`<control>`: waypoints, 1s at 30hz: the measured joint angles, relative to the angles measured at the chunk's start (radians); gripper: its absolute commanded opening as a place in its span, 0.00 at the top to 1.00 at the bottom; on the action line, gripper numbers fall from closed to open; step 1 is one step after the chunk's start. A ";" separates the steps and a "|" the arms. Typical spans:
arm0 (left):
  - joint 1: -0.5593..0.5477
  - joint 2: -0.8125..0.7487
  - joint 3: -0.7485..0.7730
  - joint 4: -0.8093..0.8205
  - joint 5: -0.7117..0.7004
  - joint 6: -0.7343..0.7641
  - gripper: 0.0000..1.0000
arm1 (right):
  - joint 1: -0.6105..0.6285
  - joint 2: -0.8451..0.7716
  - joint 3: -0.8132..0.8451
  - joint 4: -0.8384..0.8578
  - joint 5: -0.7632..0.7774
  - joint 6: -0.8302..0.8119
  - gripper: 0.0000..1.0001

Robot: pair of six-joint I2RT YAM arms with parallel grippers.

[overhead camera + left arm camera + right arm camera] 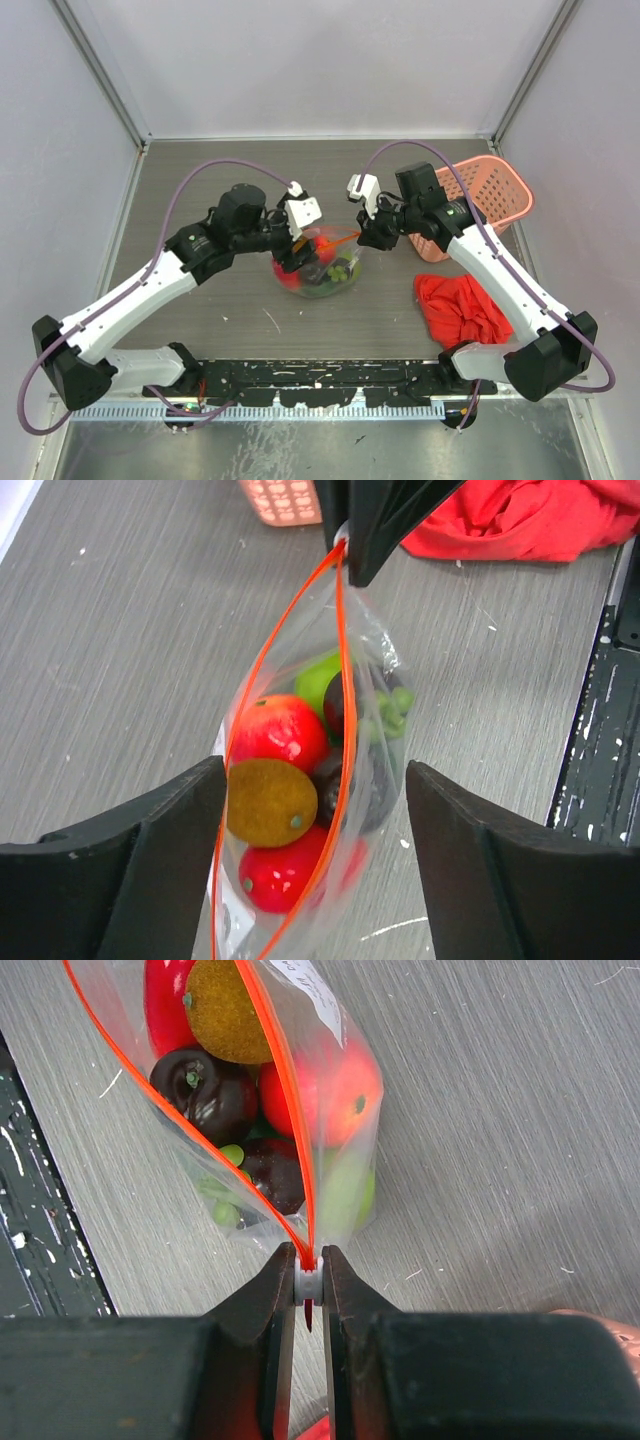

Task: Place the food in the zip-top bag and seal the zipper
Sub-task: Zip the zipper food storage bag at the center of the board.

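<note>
**Top view.** The zip-top bag [325,268] sits in the middle of the tabletop [200,180], and the food [342,268] is inside it. The left tool [296,240] is at the bag's 10 o'clock side and the right tool [366,232] at its 2 o'clock side, so the 2 arms face each other across the mouth. The pink basket [492,190] is at 2 o'clock on the tabletop and the red cloth [460,305] at 4 o'clock, both well apart from the bag. The fingers are too small here to read.

**Left wrist view.** The left tool is wide, with 1 finger on each side of the bag, and it grips nothing. I cannot tell if a finger touches the plastic. The zipper [341,660] gapes in a long slit toward 12 o'clock. A brown fruit [270,802] lies on top, and the bag's near end is cut off.

**Right wrist view.** The right tool is narrow and closed on 1 end of the zipper, with a small white piece between its fingers, perhaps a slider. I judge that this grip lifts the mouth so nothing rolls out. The white label [315,995] is cut off at 12 o'clock and is unreadable. The zipper is not yet sealed.
</note>
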 measured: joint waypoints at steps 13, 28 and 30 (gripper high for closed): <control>-0.038 0.198 0.050 0.081 0.055 0.094 0.26 | 0.000 0.000 0.000 0.000 -0.013 0.000 0.99; -0.047 0.251 0.050 0.133 0.076 0.150 0.84 | 0.000 0.000 0.000 0.000 -0.038 0.000 0.97; -0.047 0.251 0.050 0.133 0.081 0.153 0.94 | 0.000 0.000 0.000 0.001 -0.042 0.000 0.93</control>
